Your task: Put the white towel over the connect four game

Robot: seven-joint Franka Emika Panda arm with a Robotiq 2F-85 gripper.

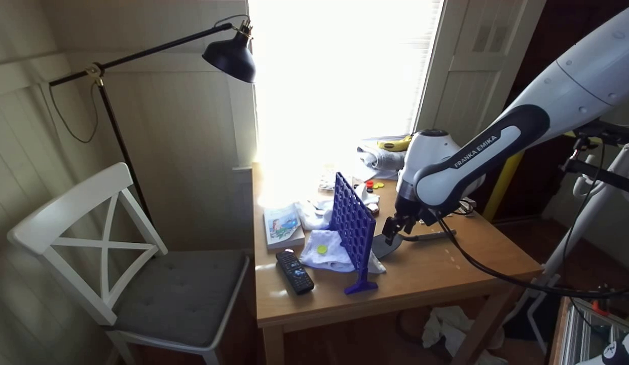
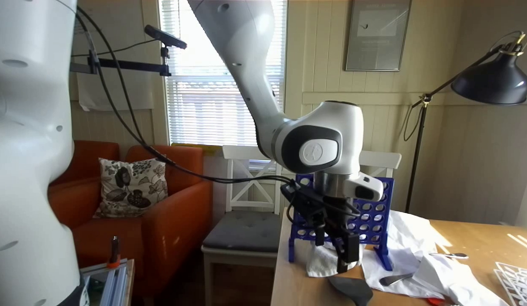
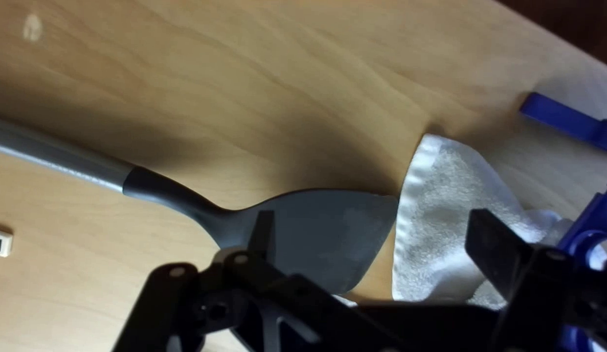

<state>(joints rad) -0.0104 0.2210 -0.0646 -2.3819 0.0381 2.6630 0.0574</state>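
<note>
The blue connect four game point(image 1: 352, 223) stands upright on the table; it also shows in an exterior view point(image 2: 376, 212) and at the right edge of the wrist view point(image 3: 589, 239). The white towel point(image 1: 328, 251) lies flat beneath it, with a yellow disc on one part. A towel corner sticks out on the gripper's side of the game, seen in an exterior view point(image 2: 325, 261) and the wrist view point(image 3: 435, 210). My gripper point(image 3: 376, 234) is open and empty, above the table beside the game point(image 1: 391, 235). One finger is over the towel corner, the other over the spatula blade.
A dark spatula point(image 3: 323, 234) lies on the table, its blade tip at the towel's edge. A black remote point(image 1: 294, 272) and a book point(image 1: 284, 226) lie beyond the game. Other white cloths point(image 2: 416, 265) lie beside it. A lamp point(image 1: 230, 56) and a chair point(image 1: 177, 294) stand nearby.
</note>
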